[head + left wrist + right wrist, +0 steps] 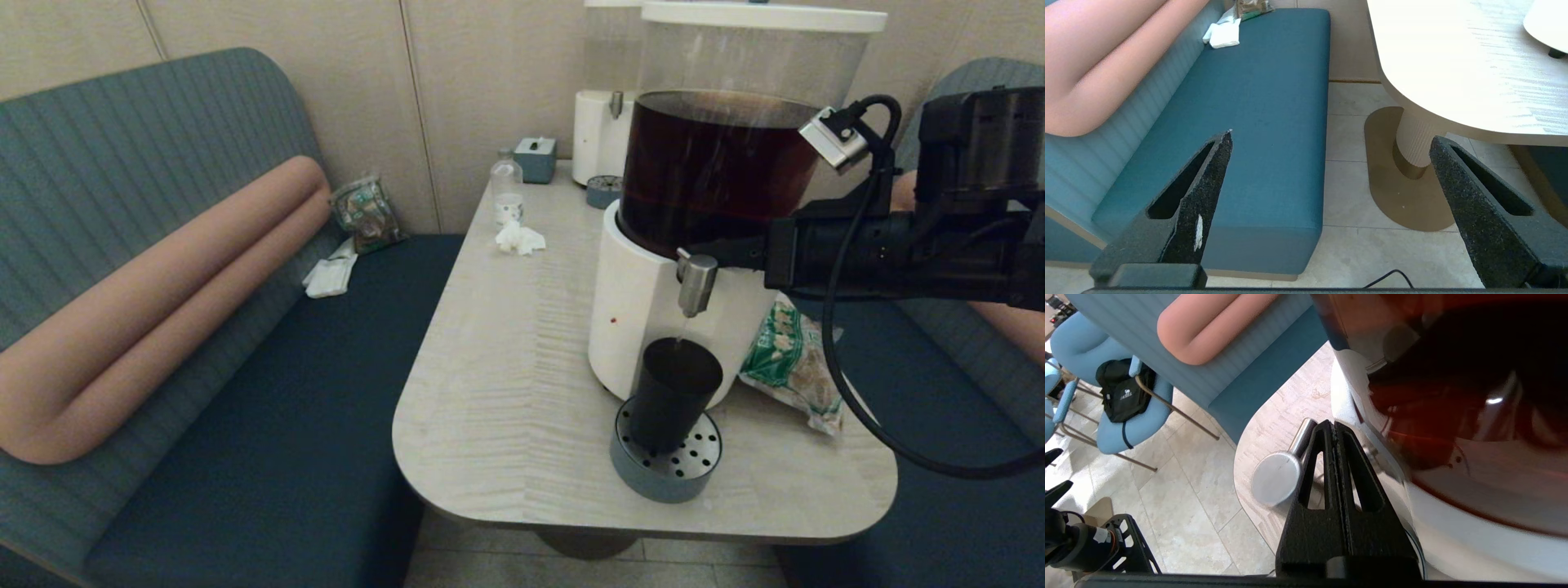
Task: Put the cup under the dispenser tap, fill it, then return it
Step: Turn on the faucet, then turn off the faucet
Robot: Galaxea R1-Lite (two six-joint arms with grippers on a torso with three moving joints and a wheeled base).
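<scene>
The dark tumbler cup (674, 394) stands upright on a round grey drip tray (665, 469), directly under the brushed-steel dispenser tap (696, 282) of the big white-based dispenser (641, 318) that holds brown drink. A thin stream runs from the spout into the cup. My right gripper (722, 253) reaches in from the right at tap height. In the right wrist view its fingers (1349, 465) are shut together with nothing between them, tips right beside the tap (1280, 473); the cup is hidden there. My left gripper (1333, 138) hangs open over floor and bench, beside the table.
A green snack bag (790, 359) lies right of the dispenser base. At the table's (490, 392) back stand a second dispenser with colourless liquid (608, 106), its drip tray (602, 191), a clear bottle (506, 189), a crumpled tissue (519, 238) and a tissue box (536, 158). A blue bench (269, 392) runs along the left.
</scene>
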